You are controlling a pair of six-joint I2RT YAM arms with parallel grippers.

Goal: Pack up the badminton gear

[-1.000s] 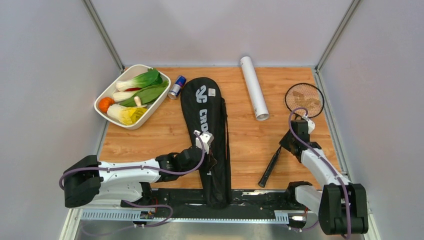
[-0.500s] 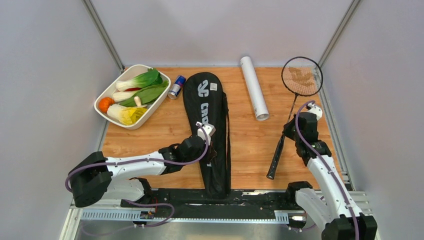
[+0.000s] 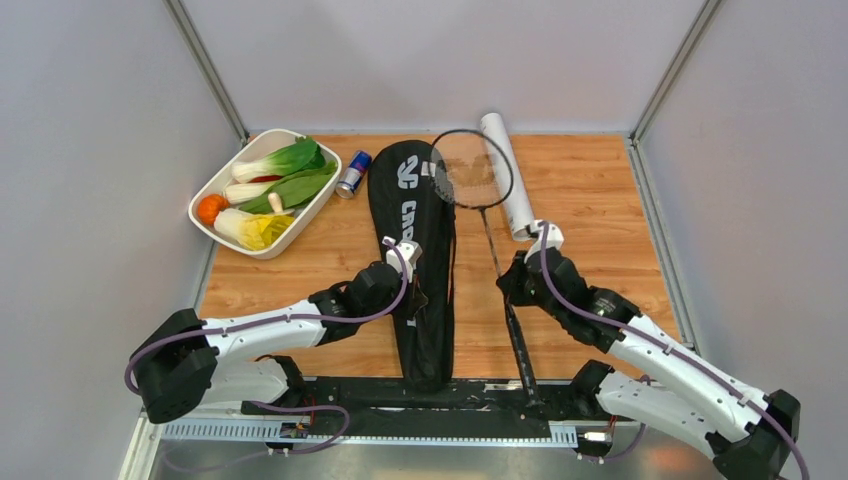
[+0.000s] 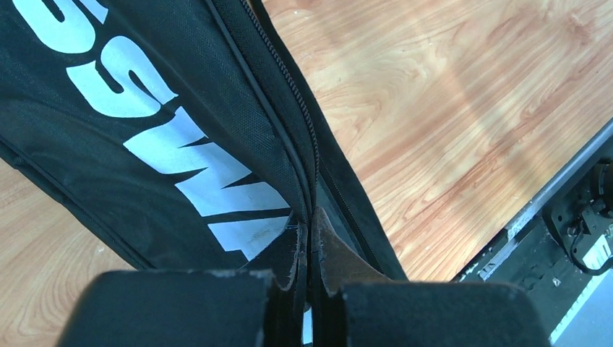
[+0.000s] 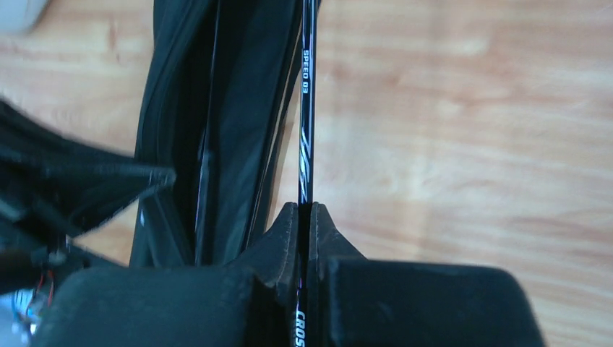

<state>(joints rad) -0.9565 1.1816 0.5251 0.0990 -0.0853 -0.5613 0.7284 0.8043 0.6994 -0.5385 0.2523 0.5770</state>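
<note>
Left arm: reaches low from its base at the near left corner, across the table (image 3: 590,200) to the middle of the bag (image 3: 405,200). Wrist sits over the bag's lettering.

Left claw (image 4: 309,285): closed tight, pinching a fold of the bag's black fabric right at the zipper edge. The seam runs straight away from the fingertips.

Right arm: angled from the near right corner toward the centre, forearm low, wrist just right of the bag.

Right claw (image 5: 303,217): closed on the thin shaft of the racket (image 3: 492,240), fingers pressed to either side of it.

Racket: the shaft runs away from the claw alongside the bag's open right edge. Seen from above, the head overlaps the bag's far right corner and the tube (image 3: 505,180). The handle points back toward the arm bases, its butt over the rail. It is held clear of the table.

Bag: lies lengthwise down the table's centre, wide end far. Tube just to its right at the far side.

Tray (image 3: 312,208) of vegetables far left; can (image 3: 353,173) between tray and bag.
</note>
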